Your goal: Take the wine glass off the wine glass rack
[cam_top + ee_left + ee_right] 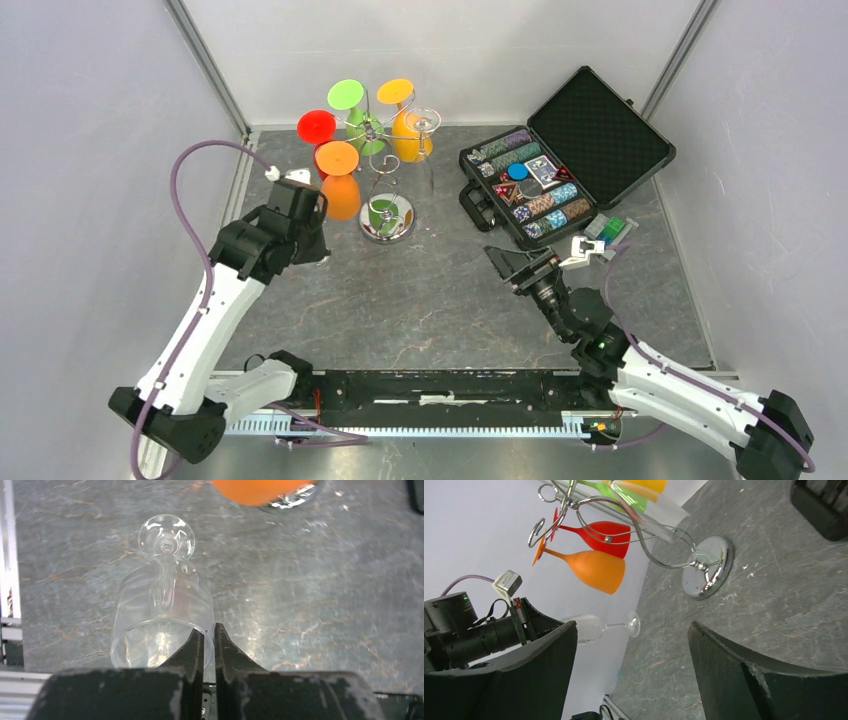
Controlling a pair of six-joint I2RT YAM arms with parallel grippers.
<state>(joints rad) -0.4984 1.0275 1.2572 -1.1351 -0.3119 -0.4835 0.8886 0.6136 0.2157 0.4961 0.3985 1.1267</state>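
Pinching wine glass [161,605] rim between left fingers [191,652].

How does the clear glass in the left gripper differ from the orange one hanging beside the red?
The clear glass is see-through; the orange glass is solid-coloured. The clear glass is bowl up, off the rack, its rim pinched by the left gripper; the orange glass hangs bowl down from the rack. Both are stemmed wine glasses.

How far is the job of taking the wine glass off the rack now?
Done: a clear wine glass is off the rack. In hand: the left gripper pinches its rim. Left: probably standing it on the table and letting go.
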